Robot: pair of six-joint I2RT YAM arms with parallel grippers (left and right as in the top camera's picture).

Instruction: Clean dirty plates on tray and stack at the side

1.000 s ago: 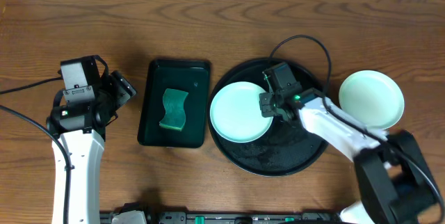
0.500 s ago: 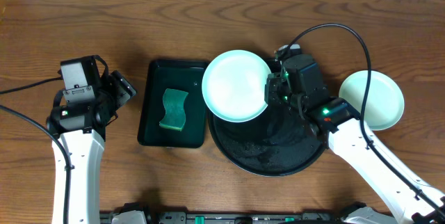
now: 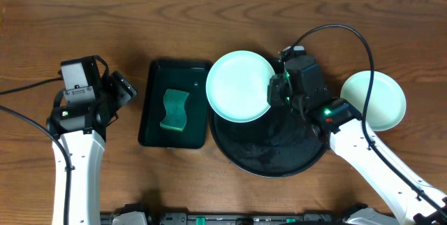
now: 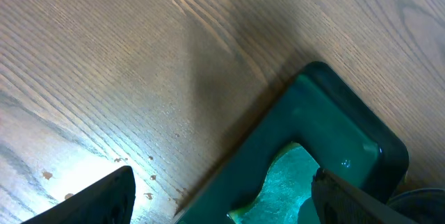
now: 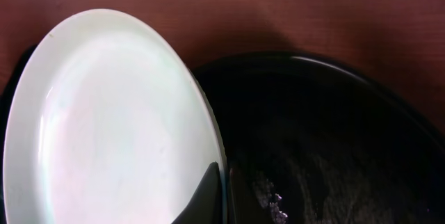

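Across the overhead view, the right gripper (image 3: 274,91) is clamped on the right rim of a pale mint plate (image 3: 239,86), which it holds over the upper-left edge of the round black tray (image 3: 269,151). The plate's left side also overlaps the corner of a rectangular tray (image 3: 155,106) with a green sponge (image 3: 175,110) lying in it. A second plate (image 3: 374,99) rests on the wooden table (image 3: 209,15) right of the round tray, apart from it; whether it is one plate or a stack is hard to tell from above. A black cable (image 3: 349,35) arcs over the right arm. The left gripper (image 3: 122,89) hangs beside the rectangular tray with its jaws spread wide. From the left wrist, both dark fingertips (image 4: 104,196) frame the sponge and the tray's corner, touching neither. From the right wrist, the plate fills the left half, its rim pinched between the fingers and hiding that part of the round tray, whose floor looks wet and speckled.
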